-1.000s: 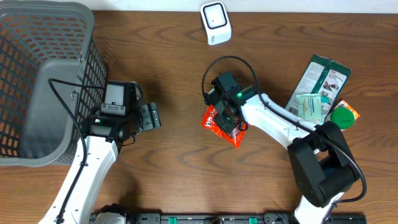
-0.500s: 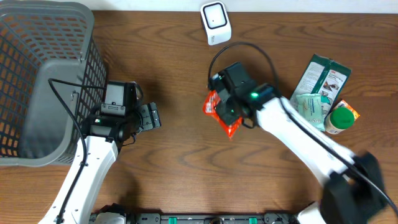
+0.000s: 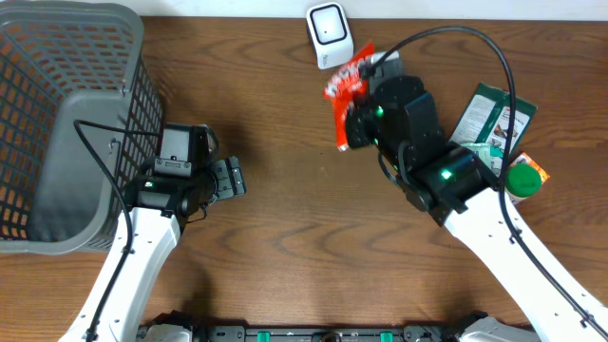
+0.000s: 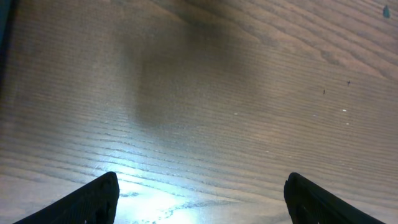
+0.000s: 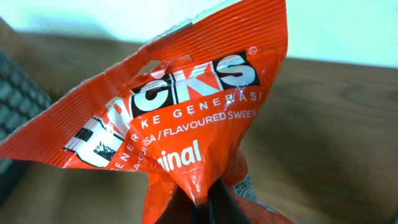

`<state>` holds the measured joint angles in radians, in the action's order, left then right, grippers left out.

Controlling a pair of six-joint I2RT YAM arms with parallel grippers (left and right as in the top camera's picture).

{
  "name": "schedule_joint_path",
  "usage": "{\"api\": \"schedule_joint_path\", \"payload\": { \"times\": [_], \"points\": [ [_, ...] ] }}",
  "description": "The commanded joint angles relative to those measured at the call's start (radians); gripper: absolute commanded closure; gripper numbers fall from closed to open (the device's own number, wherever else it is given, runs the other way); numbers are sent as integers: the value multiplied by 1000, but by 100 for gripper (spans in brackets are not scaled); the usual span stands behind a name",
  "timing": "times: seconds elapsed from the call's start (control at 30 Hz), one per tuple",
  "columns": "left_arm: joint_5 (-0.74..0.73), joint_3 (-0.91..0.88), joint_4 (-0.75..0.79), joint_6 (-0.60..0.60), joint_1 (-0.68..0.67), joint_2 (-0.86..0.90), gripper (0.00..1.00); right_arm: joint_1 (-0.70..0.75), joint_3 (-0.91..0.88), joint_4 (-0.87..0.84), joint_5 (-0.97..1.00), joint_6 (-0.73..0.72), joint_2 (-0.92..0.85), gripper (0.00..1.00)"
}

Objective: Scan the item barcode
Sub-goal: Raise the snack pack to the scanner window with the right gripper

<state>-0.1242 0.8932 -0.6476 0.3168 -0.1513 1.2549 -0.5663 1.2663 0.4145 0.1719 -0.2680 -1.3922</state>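
Note:
A red-orange sweets bag (image 3: 347,84) (image 5: 186,118) hangs in the air just right of and below the white barcode scanner (image 3: 330,35) at the table's far edge. My right gripper (image 3: 366,112) (image 5: 205,202) is shut on the bag's lower part, its black fingers pinching the foil. The printed front of the bag fills the right wrist view; no barcode shows there. My left gripper (image 3: 228,178) (image 4: 202,199) rests open over bare wood beside the basket, with nothing between its fingers (image 4: 93,199).
A grey mesh basket (image 3: 57,123) stands at the far left. At the right lie green packets (image 3: 494,114), a pale green pack (image 3: 478,163) and a green-capped bottle (image 3: 522,179).
My right gripper closed on the red bag, lifted it off the table's middle and carried it up toward the scanner. The left arm has stayed still.

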Motion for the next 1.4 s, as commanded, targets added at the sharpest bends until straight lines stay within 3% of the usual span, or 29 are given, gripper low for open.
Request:
{"api": "schedule_joint_path", "payload": {
  "times": [0.0,0.33,0.4,0.6,0.77,0.83,0.9,0.97,1.17,1.27,1.37],
  "points": [
    [13,-4,-3,-5,4,6,15,9,95,-5,24,-54,-52,99],
    [13,-4,-3,-5,4,6,15,74,881,472,29,-53,-501,99],
    [13,-4,-3,-5,4,6,15,83,990,465,39,-45,-607,99],
    [13,-4,-3,-5,4,6,15,96,996,289,97,-40,-750,99],
    [13,-4,-3,-5,4,6,15,95,996,338,32,18,-799,97],
    [13,-4,-3,-5,4,6,15,95,996,376,20,76,-789,83],
    [13,-4,-3,-5,4,6,15,95,997,435,-2,108,-784,62],
    [13,-4,-3,-5,4,6,15,99,996,501,-18,131,-786,53],
    [13,-4,-3,-5,4,6,15,101,952,761,-24,106,-804,36],
    [13,-4,-3,-5,4,6,15,100,880,821,-27,79,-804,34],
    [13,-4,-3,-5,4,6,15,100,776,774,-62,78,-804,36]
  ]
}}
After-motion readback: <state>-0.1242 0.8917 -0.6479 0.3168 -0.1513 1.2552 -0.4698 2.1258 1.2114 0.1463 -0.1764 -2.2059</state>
